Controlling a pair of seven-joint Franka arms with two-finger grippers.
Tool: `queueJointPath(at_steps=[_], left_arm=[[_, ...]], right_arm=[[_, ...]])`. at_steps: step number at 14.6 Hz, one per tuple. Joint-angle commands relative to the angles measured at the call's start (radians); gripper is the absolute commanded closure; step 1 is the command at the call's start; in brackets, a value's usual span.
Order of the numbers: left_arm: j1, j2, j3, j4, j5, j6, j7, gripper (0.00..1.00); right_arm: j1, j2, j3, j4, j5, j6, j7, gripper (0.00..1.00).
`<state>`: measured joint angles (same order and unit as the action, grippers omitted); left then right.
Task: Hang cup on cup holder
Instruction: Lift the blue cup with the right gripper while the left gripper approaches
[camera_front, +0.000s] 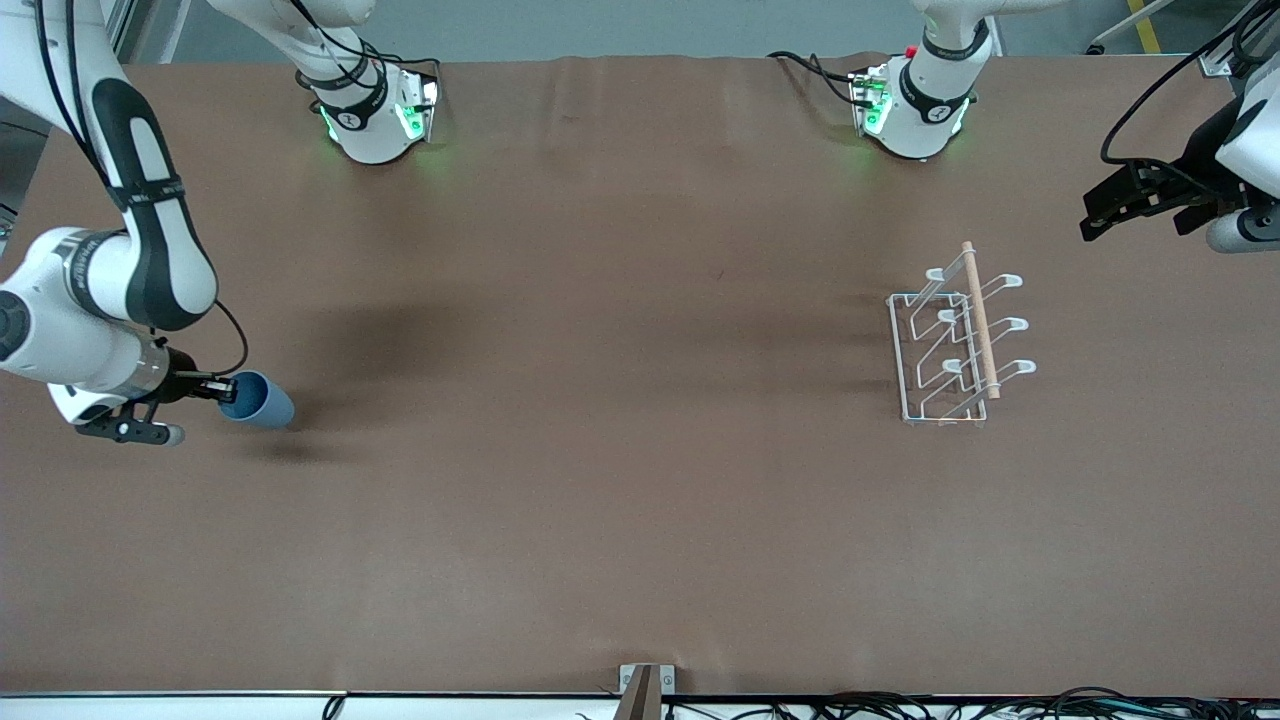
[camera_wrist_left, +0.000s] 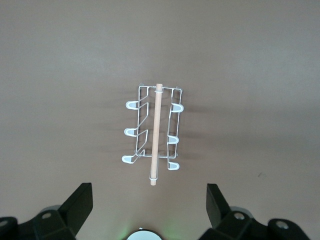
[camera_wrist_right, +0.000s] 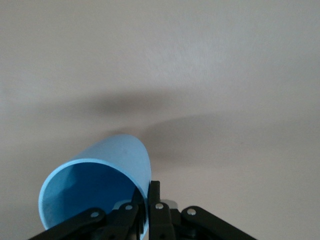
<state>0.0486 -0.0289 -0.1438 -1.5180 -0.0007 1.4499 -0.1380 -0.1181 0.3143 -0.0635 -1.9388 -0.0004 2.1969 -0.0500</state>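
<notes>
The light-blue cup is held on its side, just above the table at the right arm's end. My right gripper is shut on its rim; in the right wrist view one finger is inside the cup and one outside. The cup holder, a white wire rack with looped prongs and a wooden rod on top, stands on the table at the left arm's end. My left gripper is open and empty, up in the air over the table near the rack. The left wrist view shows the rack below its spread fingers.
The brown table cloth is bare between the cup and the rack. The two arm bases stand along the table's edge farthest from the front camera. A small bracket and cables lie at the nearest edge.
</notes>
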Motion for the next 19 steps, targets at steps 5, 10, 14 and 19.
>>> queueJointPath(at_steps=[5,10,14,19], left_arm=[[-0.009,0.009,-0.008,0.021,-0.013,0.000,0.018,0.00],[-0.029,0.038,-0.140,0.022,-0.013,0.078,0.006,0.00],[-0.036,0.095,-0.296,0.022,-0.053,0.134,0.018,0.00],[-0.047,0.178,-0.502,0.024,-0.056,0.344,0.023,0.00]], right_arm=[[0.087,-0.141,0.048,0.004,0.104,-0.100,-0.001,0.98],[0.193,-0.155,0.048,0.007,0.492,-0.137,0.002,0.98],[0.308,-0.149,0.047,0.017,0.848,-0.129,-0.001,0.98],[0.417,-0.087,0.050,0.099,1.066,-0.135,-0.024,0.98]])
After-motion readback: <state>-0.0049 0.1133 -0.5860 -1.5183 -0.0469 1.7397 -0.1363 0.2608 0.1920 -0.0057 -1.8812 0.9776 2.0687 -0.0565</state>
